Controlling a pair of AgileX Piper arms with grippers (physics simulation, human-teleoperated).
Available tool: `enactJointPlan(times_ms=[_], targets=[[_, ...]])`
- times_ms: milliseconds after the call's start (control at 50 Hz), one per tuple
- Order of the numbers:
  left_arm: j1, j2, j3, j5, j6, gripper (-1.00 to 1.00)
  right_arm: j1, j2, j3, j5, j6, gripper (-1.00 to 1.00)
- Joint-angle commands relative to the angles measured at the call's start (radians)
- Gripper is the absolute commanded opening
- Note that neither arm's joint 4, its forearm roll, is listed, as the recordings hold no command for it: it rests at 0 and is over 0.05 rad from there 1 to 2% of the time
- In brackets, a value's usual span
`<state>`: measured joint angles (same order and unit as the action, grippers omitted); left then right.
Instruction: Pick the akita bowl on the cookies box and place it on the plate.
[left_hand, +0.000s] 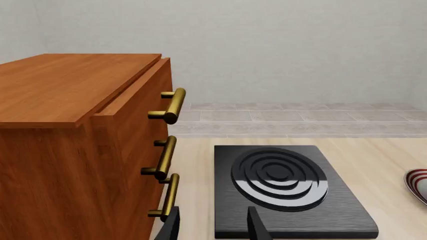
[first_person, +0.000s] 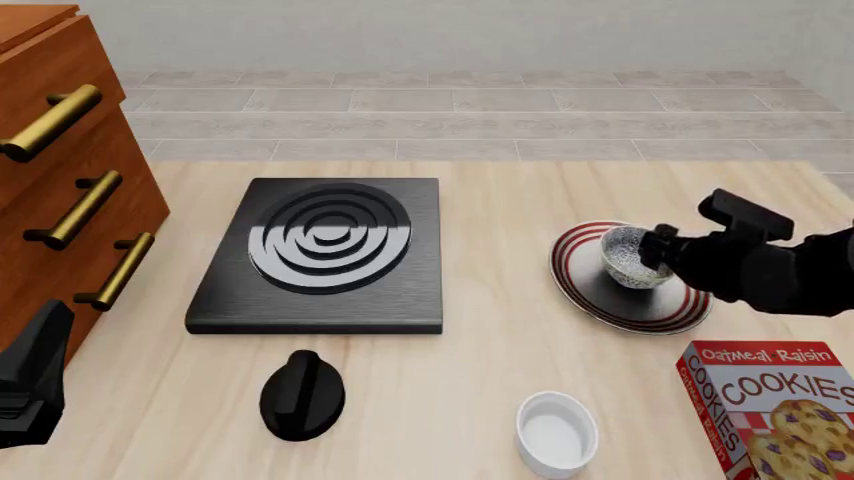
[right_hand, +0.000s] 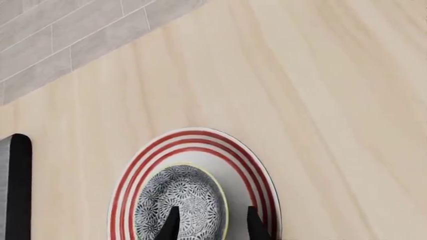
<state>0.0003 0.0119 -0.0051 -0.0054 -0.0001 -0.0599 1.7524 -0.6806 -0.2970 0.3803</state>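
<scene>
my right gripper (right_hand: 210, 225) stands open around the akita bowl's (first_person: 630, 256) right rim, directly over the plate (first_person: 587, 300); my left gripper (left_hand: 212, 227) waits open, far left.

The right arm comes in from the right edge of the front view, at middle height, and reaches toward the left. Its claw (first_person: 650, 252) is at the akita bowl (first_person: 627, 256); in the right wrist view the two dark fingers (right_hand: 172, 225) stand on either side of the bowl's rim, a wide gap between them. The left arm shows only in the lower left corner of the front view. Its claw (left_hand: 212, 225) holds nothing, fingers apart.
</scene>
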Motion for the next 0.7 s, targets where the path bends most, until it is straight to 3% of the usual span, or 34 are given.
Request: enactJointPlan(times_ms=[20, 260, 360, 700], targets=[[0.0, 0.0, 0.0, 0.0, 0.0, 1.0, 0.003, -0.022, 0.005, 0.007, 0.012, 1.0], [0.0, 0.0, 0.0, 0.0, 0.0, 1.0, -0.012, -0.13, 0.012, 0.062, 0.0, 1.0], [0.0, 0.0, 0.0, 0.0, 0.0, 1.0, -0.021, -0.248, 0.024, 0.118, -0.002, 1.0], [0.0, 0.0, 0.0, 0.0, 0.0, 1.0, 0.026, -0.767, 0.021, 0.452, -0.039, 1.0]])
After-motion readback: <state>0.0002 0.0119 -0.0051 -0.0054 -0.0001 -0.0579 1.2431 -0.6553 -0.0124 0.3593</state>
